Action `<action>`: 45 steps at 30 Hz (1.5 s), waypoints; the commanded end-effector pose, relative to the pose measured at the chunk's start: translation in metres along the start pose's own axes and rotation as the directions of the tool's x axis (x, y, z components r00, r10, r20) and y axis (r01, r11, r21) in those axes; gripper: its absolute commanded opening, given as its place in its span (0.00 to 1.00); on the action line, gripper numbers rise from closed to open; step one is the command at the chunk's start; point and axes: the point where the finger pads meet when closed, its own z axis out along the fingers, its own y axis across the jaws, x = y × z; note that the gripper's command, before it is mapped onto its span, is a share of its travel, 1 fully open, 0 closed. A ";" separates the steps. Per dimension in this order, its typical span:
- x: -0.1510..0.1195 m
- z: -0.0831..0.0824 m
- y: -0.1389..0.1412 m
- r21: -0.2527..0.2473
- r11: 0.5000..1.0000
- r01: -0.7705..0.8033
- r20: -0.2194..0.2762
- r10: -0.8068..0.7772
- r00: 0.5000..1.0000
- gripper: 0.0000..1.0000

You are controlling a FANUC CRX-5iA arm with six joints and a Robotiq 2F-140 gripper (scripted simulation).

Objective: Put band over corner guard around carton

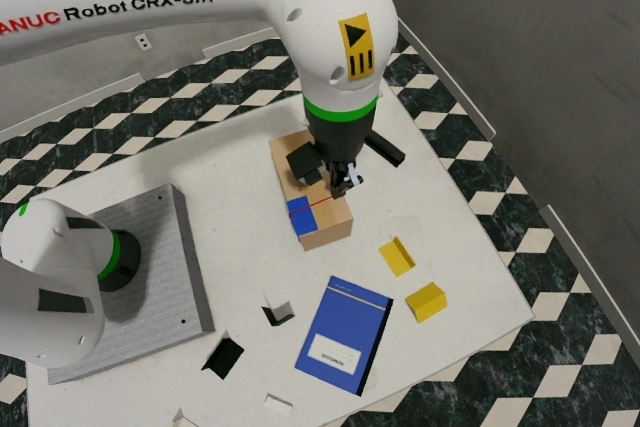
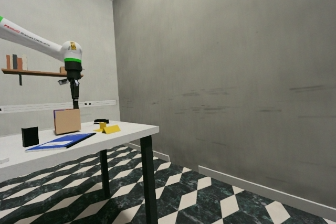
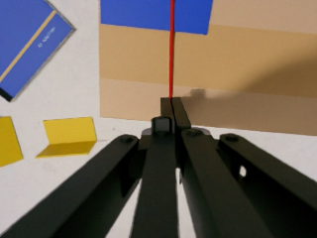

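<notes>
The brown carton [image 1: 310,189] lies flat on the white table, with the blue corner guard [image 1: 301,215] on its near left corner. The thin red band [image 1: 310,204] runs across the carton top and over the guard. My gripper [image 1: 339,188] points straight down at the carton's right top edge. In the wrist view its fingertips [image 3: 171,101] are closed together right on the band [image 3: 171,50], which runs from them across the carton [image 3: 223,64] to the guard [image 3: 156,14]. In the side view the gripper [image 2: 75,106] touches the carton top [image 2: 67,121].
A blue book [image 1: 343,334] lies near the front edge. Two yellow guards [image 1: 396,255] [image 1: 425,301] lie to the right. Black angle pieces [image 1: 277,313] [image 1: 223,357] lie front left, and a black bar [image 1: 385,148] lies to the right of the carton. The grey robot base plate [image 1: 149,267] is at the left.
</notes>
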 end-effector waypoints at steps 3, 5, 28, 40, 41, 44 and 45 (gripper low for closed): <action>0.000 -0.001 0.000 0.000 1.000 0.000 0.002 0.000 1.000 0.10; 0.000 -0.001 0.000 0.000 1.000 0.000 0.002 0.000 1.000 0.10; 0.000 -0.003 -0.007 0.000 1.000 0.000 0.002 0.000 1.000 0.10; 0.001 -0.003 -0.016 0.001 1.000 0.000 0.002 0.000 1.000 0.10; 0.001 -0.003 -0.016 0.001 1.000 0.000 0.002 0.000 1.000 0.10; 0.001 -0.003 -0.016 0.001 1.000 0.000 0.002 0.000 1.000 0.10; 0.001 -0.003 -0.016 0.001 1.000 0.000 0.002 0.000 1.000 0.10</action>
